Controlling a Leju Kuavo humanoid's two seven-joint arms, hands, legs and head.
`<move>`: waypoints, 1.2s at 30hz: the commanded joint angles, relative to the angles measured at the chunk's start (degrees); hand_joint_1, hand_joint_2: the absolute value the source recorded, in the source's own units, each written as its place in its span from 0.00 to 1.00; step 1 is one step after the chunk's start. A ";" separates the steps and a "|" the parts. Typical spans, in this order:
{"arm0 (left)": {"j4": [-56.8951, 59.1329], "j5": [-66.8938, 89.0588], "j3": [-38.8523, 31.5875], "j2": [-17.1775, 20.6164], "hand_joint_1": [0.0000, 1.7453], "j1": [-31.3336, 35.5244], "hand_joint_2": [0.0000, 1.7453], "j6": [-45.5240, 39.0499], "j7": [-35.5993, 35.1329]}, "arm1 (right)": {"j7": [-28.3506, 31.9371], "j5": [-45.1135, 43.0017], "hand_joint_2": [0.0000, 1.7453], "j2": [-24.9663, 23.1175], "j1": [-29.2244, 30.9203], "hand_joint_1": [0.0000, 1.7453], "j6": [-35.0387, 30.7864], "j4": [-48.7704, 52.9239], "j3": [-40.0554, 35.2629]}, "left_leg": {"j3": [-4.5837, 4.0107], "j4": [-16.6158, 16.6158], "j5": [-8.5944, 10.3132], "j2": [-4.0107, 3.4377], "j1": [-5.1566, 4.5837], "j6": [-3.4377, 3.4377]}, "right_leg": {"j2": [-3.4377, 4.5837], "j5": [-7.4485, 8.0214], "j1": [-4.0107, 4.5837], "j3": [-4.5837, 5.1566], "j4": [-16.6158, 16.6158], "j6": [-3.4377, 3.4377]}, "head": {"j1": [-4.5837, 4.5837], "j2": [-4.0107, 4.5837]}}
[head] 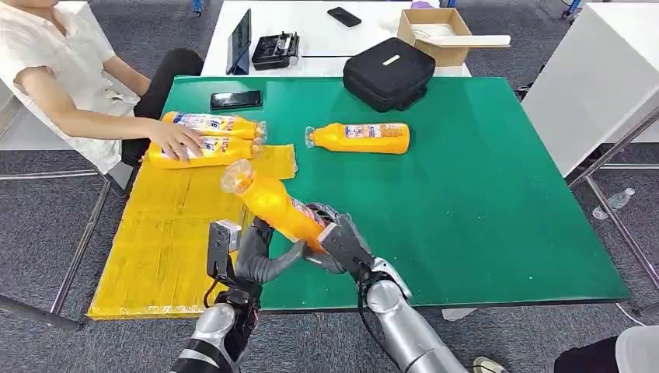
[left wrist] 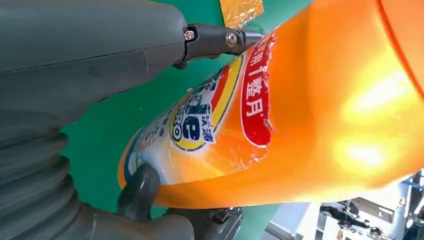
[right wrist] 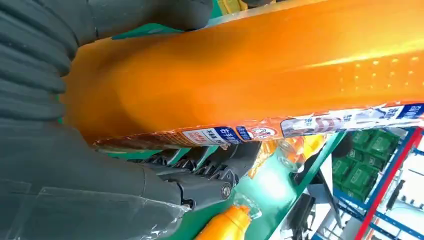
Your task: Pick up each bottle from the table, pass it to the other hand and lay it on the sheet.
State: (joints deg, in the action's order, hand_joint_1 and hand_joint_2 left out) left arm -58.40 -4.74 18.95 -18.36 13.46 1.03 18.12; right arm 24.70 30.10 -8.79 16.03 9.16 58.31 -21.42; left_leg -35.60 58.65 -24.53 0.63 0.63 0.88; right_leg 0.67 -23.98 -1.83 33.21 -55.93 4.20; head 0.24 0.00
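Held bottle (head: 273, 203) is over the table (head: 482, 202) edge beside the yellow sheet (head: 163, 249), tilted; right hand (head: 336, 237) grips its base end, left hand (head: 264, 256) cups it from beneath, grip uncertain. Likely rigid, glossy, slippery plastic; best grasped mid-body over the label. Count: four bottles, two on the sheet under a person's hand (head: 177, 140), one on the table (head: 361, 137).

The sheet (head: 171, 241) lies open near the robot; its far end is taken by 2 bottles (head: 203, 138) under a person's hand (head: 177, 140), apparently resting there.
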 commanded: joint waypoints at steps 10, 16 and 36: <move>-0.01 -5.51 2.60 -1.64 0.00 2.44 1.00 3.73 0.81 | 2.89 -1.85 1.00 3.01 3.85 1.00 0.36 -8.77 -8.49 | 0.09 0.02 -0.03 0.08 0.05 0.00 | -0.19 -0.06 0.09 -0.15 0.03 -0.19 | 0.00 0.00; 0.07 -6.48 1.95 -1.64 0.00 2.46 1.00 4.13 0.65 | 3.68 -2.24 1.00 3.42 3.77 1.00 0.12 -8.86 -8.84 | 0.08 0.03 -0.04 0.06 0.05 0.00 | -0.17 -0.05 0.09 -0.14 0.02 -0.23 | 0.00 0.00; 0.86 -7.40 2.28 -1.64 0.00 3.03 1.00 4.64 0.66 | 3.89 -2.77 1.00 3.60 4.14 1.00 -0.24 -9.16 -9.48 | 0.11 0.05 -0.07 0.00 0.06 -0.01 | -0.13 -0.07 0.11 -0.15 0.00 -0.29 | 0.00 0.00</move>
State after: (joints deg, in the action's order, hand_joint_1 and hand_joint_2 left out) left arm -59.69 -11.98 20.00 -18.40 14.22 5.16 18.99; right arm 28.50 27.26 -6.03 17.41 9.16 52.94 -27.67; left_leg -35.64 58.66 -24.53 0.65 0.63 0.88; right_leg 0.65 -23.98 -1.84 33.25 -55.93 4.20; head 0.24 0.00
